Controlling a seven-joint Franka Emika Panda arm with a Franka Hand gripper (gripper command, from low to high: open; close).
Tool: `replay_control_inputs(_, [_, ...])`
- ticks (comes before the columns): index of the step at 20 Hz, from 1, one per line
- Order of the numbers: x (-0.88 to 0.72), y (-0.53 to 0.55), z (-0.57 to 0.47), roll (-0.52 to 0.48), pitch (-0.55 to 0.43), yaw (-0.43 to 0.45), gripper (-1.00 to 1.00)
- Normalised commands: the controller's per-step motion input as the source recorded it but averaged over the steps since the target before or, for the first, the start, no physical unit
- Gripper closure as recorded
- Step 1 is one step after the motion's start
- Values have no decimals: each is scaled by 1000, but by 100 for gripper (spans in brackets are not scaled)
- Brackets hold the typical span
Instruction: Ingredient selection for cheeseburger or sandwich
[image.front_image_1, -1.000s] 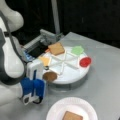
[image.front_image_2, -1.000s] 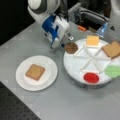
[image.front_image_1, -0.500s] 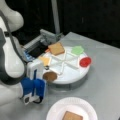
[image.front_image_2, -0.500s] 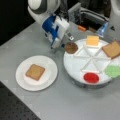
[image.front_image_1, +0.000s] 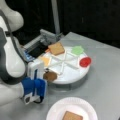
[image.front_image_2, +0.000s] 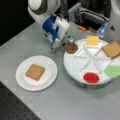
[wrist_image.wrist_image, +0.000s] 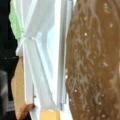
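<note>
Gripper (image.front_image_2: 68, 40) seen at tray (image.front_image_2: 75, 68) edge in both front views, right at patty (image.front_image_2: 71, 47); jaws partly open, closing. Patty fills right half of wrist view (wrist_image.wrist_image: 92, 62), close up. Patty sits in tray compartment nearest arm (image.front_image_1: 50, 76). In other compartments: cheese (image.front_image_2: 92, 40), bread (image.front_image_2: 112, 49), lettuce (image.front_image_2: 113, 71), red disc (image.front_image_2: 91, 77). One bread square (image.front_image_2: 35, 72) already laid on paper plate (image.front_image_2: 48, 80), apart from tray.
</note>
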Motion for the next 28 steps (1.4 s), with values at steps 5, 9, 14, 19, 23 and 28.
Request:
replay_control_inputs(5, [186,-78,-88,102,-74,-19,100])
replay_control_inputs(9, [210,-97,-82,97,-64,-10,100])
replay_control_inputs(14, [231,-126,-61,92,-47,1,100])
replay_control_inputs(19, [228,-184,45,100,13,17,100])
replay_control_inputs(23, [183,-251,263,135,114,48,100])
replay_control_inputs(28, [140,-200,308,86,184,81,100])
